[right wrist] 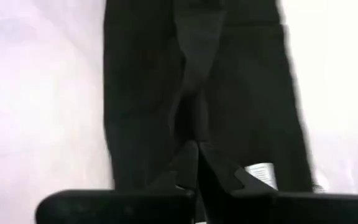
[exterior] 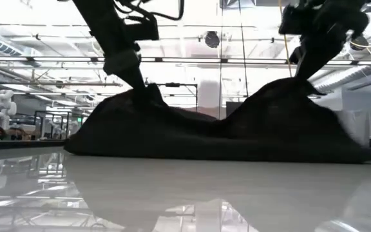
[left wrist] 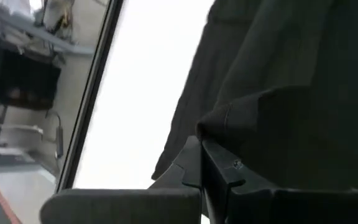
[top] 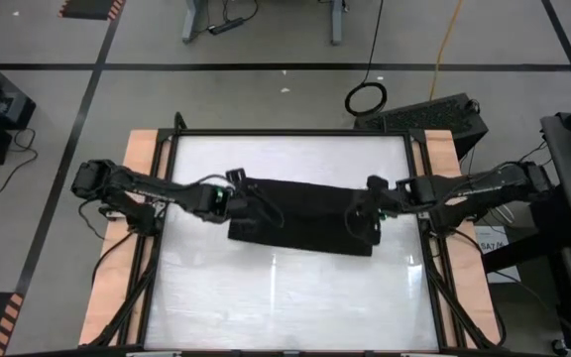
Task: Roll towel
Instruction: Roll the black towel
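Our left gripper (top: pixel 238 194) and right gripper (top: pixel 373 205) pinch the towel's (top: pixel 305 213) opposite ends; uneven lifting could slip one corner.

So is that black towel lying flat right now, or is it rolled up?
Neither: the towel is pinched up at both ends by the left gripper and the right gripper, forming two peaks with a sag between, its lower edge on the table.
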